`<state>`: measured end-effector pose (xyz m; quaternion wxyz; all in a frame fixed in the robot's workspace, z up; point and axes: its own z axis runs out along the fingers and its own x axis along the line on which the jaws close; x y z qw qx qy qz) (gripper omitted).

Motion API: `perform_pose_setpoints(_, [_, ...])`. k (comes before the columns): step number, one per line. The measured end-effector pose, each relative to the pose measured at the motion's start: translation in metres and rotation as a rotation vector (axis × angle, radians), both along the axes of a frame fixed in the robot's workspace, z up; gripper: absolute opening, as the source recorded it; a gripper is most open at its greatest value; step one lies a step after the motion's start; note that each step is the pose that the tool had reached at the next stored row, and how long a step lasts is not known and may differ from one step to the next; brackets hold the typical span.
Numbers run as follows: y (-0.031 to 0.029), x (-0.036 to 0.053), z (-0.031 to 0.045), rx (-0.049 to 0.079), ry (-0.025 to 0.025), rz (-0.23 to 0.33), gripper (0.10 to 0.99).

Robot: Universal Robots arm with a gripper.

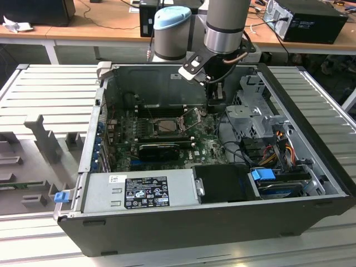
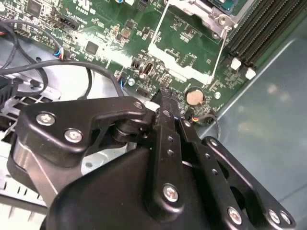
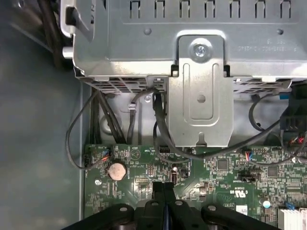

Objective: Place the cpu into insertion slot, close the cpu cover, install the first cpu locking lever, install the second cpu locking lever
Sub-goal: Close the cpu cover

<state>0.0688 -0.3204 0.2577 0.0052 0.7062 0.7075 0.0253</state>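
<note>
The gripper (image 1: pixel 214 101) reaches down into the far side of an open computer case (image 1: pixel 194 222) lying on a slatted table (image 1: pixel 50 83). Its two black fingers (image 3: pixel 157 191) are pressed together with nothing between them. In both wrist views the fingertips hang low over the green board (image 2: pixel 105 33), near a round coin battery (image 3: pixel 116 171). They are between the chip socket (image 1: pixel 167 125) and the grey metal drive cage (image 3: pixel 192 48).

The cover (image 2: pixel 178 64), a thin metal frame with a square opening, stands raised off the socket on the side towards the exterior view's right, and the board shows through its opening. It is near the fingertips but apart from them. Whether the chip already sits in the socket cannot be told, as its middle shows only as a dark grey square. A boxy grey power supply (image 1: pixel 142 189) lines the case's near wall.
</note>
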Motion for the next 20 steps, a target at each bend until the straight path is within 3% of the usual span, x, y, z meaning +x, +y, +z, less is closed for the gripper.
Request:
perform_pose_setpoints(2, [0.0000, -0.0001, -0.0069, 0.000, -0.0001, 0.011, 0.106])
perform_pose_setpoints(5, [0.0000, -0.0066, -0.0105, 0.000, 0.0025, 0.016, 0.106])
perform_pose_setpoints(7, [-0.0001, -0.0079, -0.0107, 0.000, 0.0046, 0.017, 0.106])
perform_pose_setpoints(20, [0.0000, -0.0111, -0.0108, 0.000, 0.0047, 0.017, 0.106])
